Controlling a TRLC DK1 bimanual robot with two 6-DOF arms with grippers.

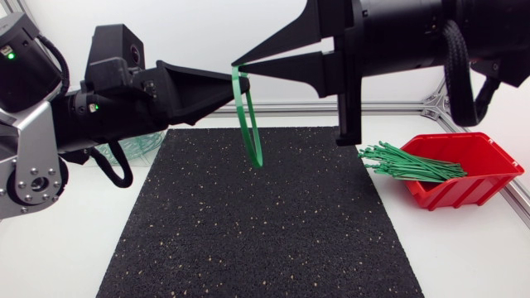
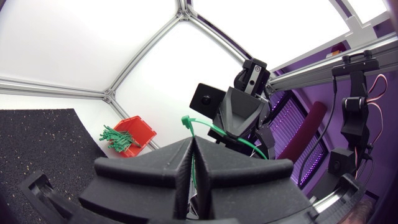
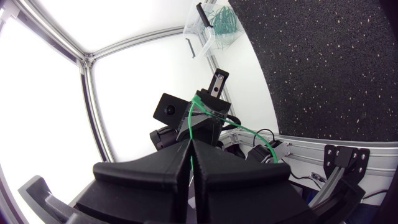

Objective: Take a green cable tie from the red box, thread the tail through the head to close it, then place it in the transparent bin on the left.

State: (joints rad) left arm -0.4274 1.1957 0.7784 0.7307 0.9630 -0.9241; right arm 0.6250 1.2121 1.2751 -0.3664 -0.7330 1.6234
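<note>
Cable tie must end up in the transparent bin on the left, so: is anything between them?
Nothing loose shows between the cable tie and the transparent bin. Only the left arm, its left gripper shut on the tie, lies across that stretch, partly hiding the bin. The right gripper grips the tie too.

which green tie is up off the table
The looped tie, held by the left tool and right tool above the mat; the rest lie in the red box or the clear bin.

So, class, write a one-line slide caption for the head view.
Left gripper and right gripper pinch one looped green cable tie above the black mat, red box beside it.
</note>
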